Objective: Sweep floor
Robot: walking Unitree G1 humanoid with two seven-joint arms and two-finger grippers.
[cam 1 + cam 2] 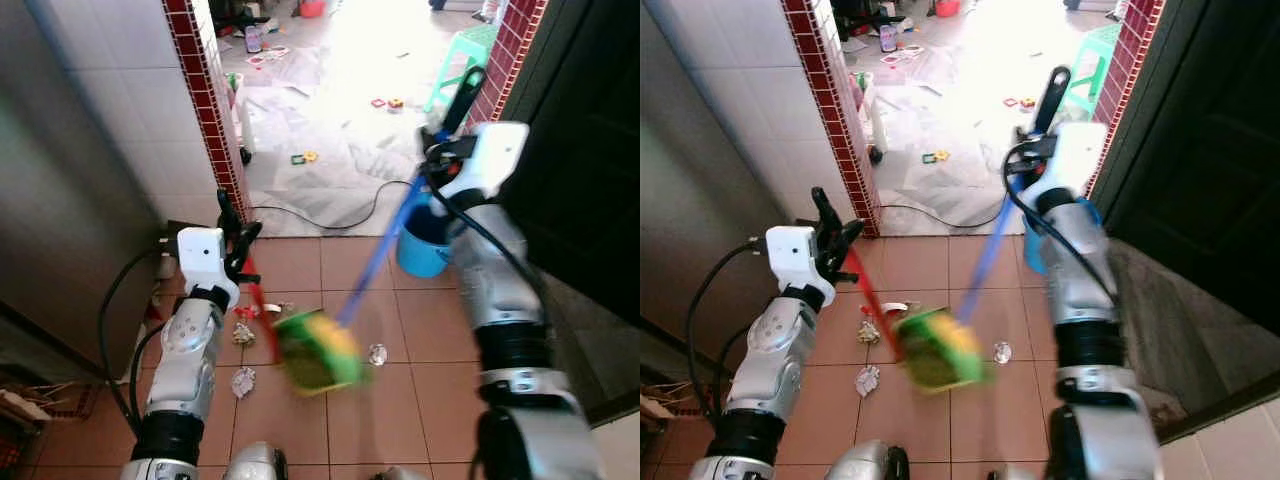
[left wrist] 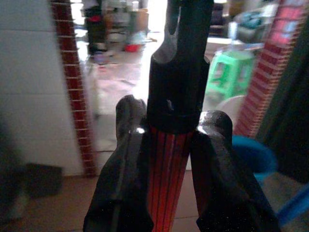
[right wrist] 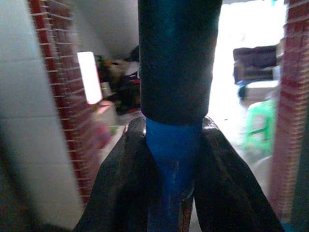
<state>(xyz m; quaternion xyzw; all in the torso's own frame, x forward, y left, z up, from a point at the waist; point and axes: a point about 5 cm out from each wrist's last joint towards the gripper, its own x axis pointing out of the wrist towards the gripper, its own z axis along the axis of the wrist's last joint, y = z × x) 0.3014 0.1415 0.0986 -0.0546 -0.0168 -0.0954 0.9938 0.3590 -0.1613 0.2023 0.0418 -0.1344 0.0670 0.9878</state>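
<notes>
My right gripper [image 1: 446,140] is shut on the black-capped top of a blue broom handle [image 1: 378,250], which slants down to the tiled floor. My left gripper [image 1: 238,238] is shut on a red handle [image 1: 262,305] with a black end. The blue handle ends in a blurred green and yellow head [image 1: 318,350] on the floor in front of me. The wrist views show each handle clamped: red [image 2: 166,183] between the left fingers [image 2: 120,164], blue [image 3: 174,159] between the right fingers [image 3: 227,183]. Crumpled scraps [image 1: 243,381] lie to the left of the head, and one [image 1: 377,353] lies to its right.
A blue bucket [image 1: 418,252] stands by my right arm. A black cable [image 1: 330,222] runs across the doorway. A red brick pillar [image 1: 205,110] and tiled wall are on the left, a dark door on the right. Beyond are a green stool [image 1: 465,50] and scattered toys [image 1: 304,157].
</notes>
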